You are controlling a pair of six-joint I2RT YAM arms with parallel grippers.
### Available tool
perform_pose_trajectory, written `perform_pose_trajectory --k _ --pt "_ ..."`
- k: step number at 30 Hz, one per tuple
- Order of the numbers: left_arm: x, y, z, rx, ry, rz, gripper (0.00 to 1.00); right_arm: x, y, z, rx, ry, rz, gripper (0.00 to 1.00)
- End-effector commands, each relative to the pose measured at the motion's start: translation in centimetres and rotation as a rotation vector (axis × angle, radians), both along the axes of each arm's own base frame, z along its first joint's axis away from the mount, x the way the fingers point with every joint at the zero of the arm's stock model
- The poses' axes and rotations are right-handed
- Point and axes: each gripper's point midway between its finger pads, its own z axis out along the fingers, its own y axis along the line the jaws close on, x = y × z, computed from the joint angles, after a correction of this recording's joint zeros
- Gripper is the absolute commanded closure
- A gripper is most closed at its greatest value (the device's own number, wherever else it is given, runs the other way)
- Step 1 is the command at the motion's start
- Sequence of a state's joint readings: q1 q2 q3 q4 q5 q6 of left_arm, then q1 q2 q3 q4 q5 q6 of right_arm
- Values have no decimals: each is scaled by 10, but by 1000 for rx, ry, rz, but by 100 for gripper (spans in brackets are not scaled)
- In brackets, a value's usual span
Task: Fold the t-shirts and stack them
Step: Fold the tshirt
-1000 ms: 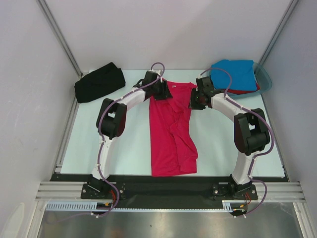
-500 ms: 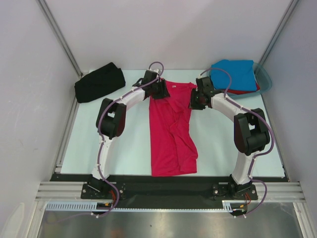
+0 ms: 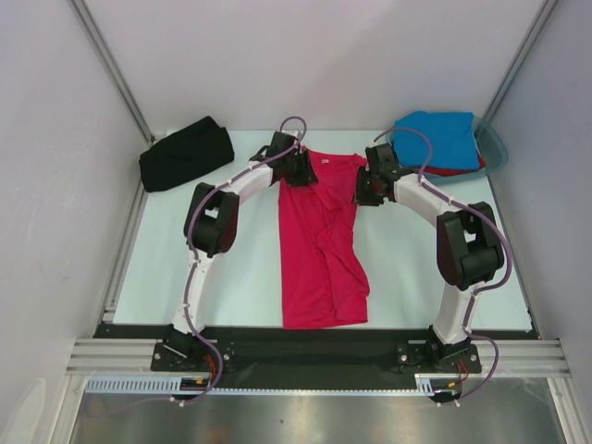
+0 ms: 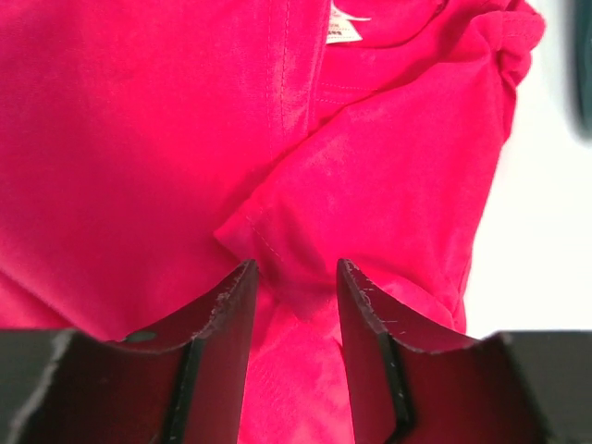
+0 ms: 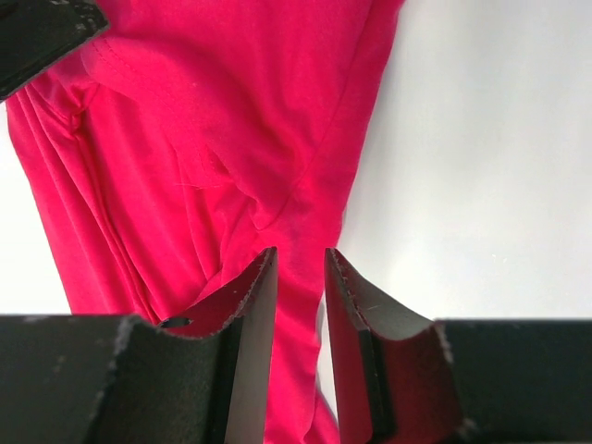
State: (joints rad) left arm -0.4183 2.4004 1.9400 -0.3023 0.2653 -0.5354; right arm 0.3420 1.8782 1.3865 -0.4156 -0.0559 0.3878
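Left gripper (image 4: pixel 293 273): down on the crimson-pink t-shirt (image 3: pixel 319 250) at its far left shoulder. Jaws stand apart, a raised fold of the cloth lying in the gap. No pinch visible; I read it as open.

Right gripper (image 5: pixel 298 261): above the same shirt's far right shoulder, at the cloth's right edge. Jaws are closer together than the left pair, and a seam of the shirt shows in the gap. I cannot tell whether the cloth is clamped or merely lies below them.

Crimson-pink t-shirt: lies in the middle of the desk (image 3: pixel 250 277), collar toward the far edge, hem at the near edge. It is narrowed lengthwise, with loose creases down its right half. White neck label (image 4: pixel 344 23) is visible at the collar.

Black t-shirt (image 3: pixel 185 154): folded flat at the far left corner of the desk, well apart from both arms.

Container: teal tub (image 3: pixel 498 148) at the far right corner. Inside, the blue t-shirt (image 3: pixel 439 137) lies folded on top, spilling over the tub's left rim. The red t-shirt (image 3: pixel 462 169) shows only as a strip under the blue one's near edge.
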Motion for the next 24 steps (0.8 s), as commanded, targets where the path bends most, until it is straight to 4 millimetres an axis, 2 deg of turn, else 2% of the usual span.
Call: perform_pose_trajectory --k 1,5,7,8,13,16,20,24 --pt "10 -10 18 -54 -28 -11 55 4 0 12 -12 -30 -1 68" --pt "9 -8 15 -47 -20 -7 59 3 -1 12 -18 -32 -5 68" --pt "9 -8 12 -46 -15 -6 68 2 -4 11 -24 -29 -10 68" --pt "9 -9 12 -50 -17 -7 80 3 -3 11 -23 -31 -8 68" --pt "9 -16 20 -92 -34 -29 100 0 -5 9 -27 -24 -13 69" --pt "7 -35 38 -200 -57 -94 100 -3 -7 7 -37 -19 -16 69" --pt "8 -69 79 -341 -111 -176 100 -6 -20 8 -80 -28 -56 69" --pt "0 -104 112 -470 -129 -266 100 -8 -37 25 -139 -73 -122 69"
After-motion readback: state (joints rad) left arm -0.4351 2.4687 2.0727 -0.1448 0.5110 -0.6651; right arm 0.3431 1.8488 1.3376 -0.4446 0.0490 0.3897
